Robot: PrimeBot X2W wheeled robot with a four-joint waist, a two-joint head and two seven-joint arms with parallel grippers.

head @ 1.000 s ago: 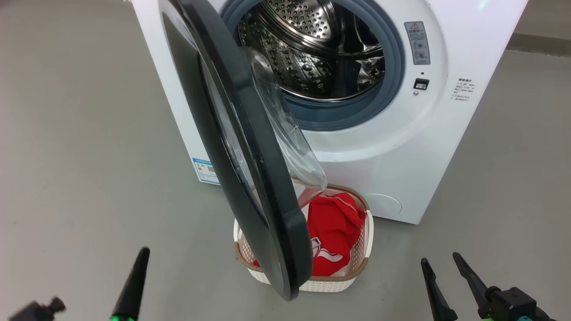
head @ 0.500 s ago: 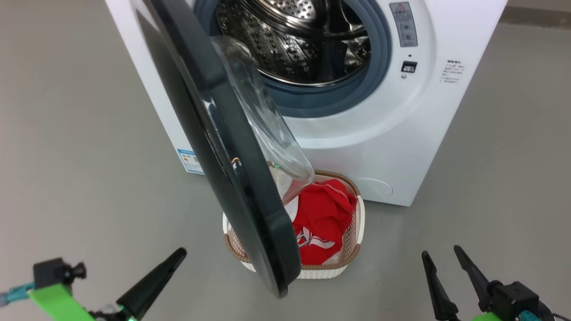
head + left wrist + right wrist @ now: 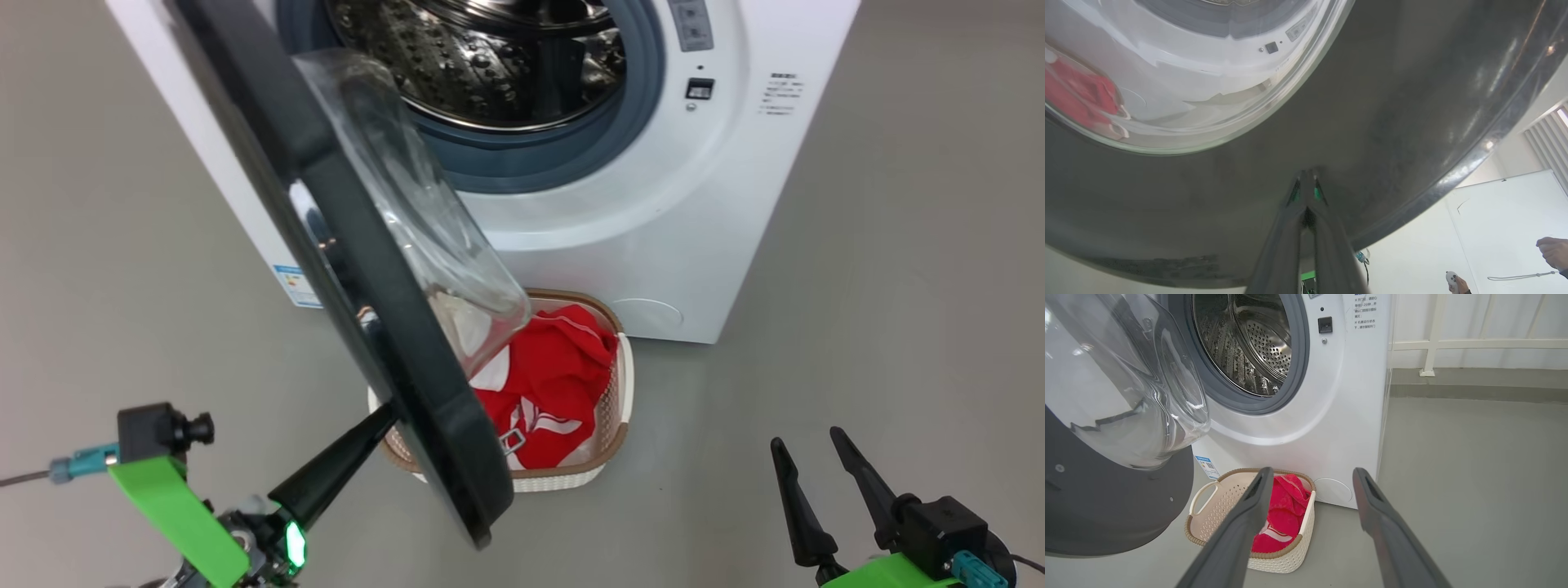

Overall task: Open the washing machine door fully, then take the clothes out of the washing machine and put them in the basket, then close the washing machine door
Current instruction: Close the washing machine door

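The washing machine (image 3: 669,245) stands with its steel drum (image 3: 473,57) bare. The washing machine door (image 3: 424,425) hangs half open, swung out toward me, glass bowl facing the drum. My left gripper (image 3: 382,423) is shut, its tips resting on the door's outer black ring (image 3: 1372,102); the left gripper (image 3: 1306,177) holds nothing. Red clothes (image 3: 555,376) lie in the basket (image 3: 563,478) on the floor under the door. My right gripper (image 3: 807,441) stands open and empty at the lower right, well clear of the basket (image 3: 1216,506) and clothes (image 3: 1286,506).
Grey floor surrounds the machine. A blue sticker (image 3: 294,286) marks its lower left corner. A white railing (image 3: 1453,345) runs along the back wall to the right. A person's hands (image 3: 1551,251) show beyond the door's edge.
The camera has shifted, sliding the whole scene left. My left gripper has swung up and right until its tips meet the door's outer face. The right gripper has stayed put.
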